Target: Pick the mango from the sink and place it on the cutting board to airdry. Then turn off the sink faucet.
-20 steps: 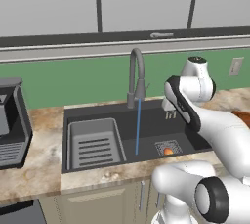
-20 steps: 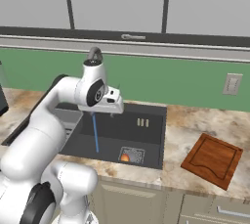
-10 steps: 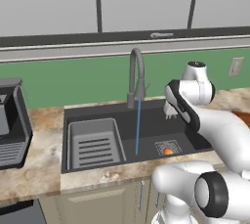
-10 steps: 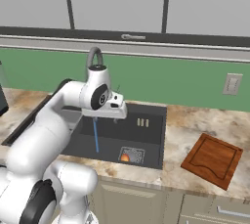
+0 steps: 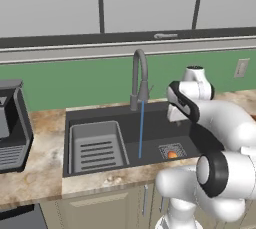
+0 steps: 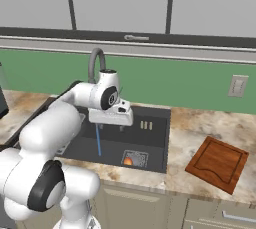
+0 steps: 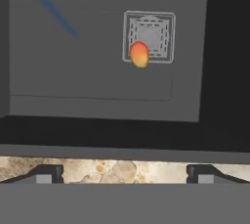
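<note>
The mango (image 7: 139, 54), small and orange-red, lies on the near edge of the square drain grate (image 7: 149, 37) at the right end of the dark sink (image 5: 100, 118); it also shows as mango (image 5: 171, 154) and mango (image 6: 128, 161). My gripper (image 6: 110, 127) hangs open over the sink's front part, well above the fruit and apart from it. In the hand view the gripper (image 7: 125, 174) has its tips wide apart with nothing between them. The grey gooseneck sink faucet (image 5: 141, 75) pours a thin blue stream (image 5: 141, 130). The cutting board (image 6: 218, 163) lies bare on the counter right of the sink.
A grey ribbed rack tray (image 5: 97, 148) fills the sink's left part. A dark coffee machine (image 5: 10, 123) stands on the counter at the far left. The speckled counter edge (image 7: 122, 169) runs just below the hand. A wall outlet (image 6: 237, 85) sits above the board.
The hand has shifted slightly right and down over the sink, staying open. Mango, board and running water are unchanged.
</note>
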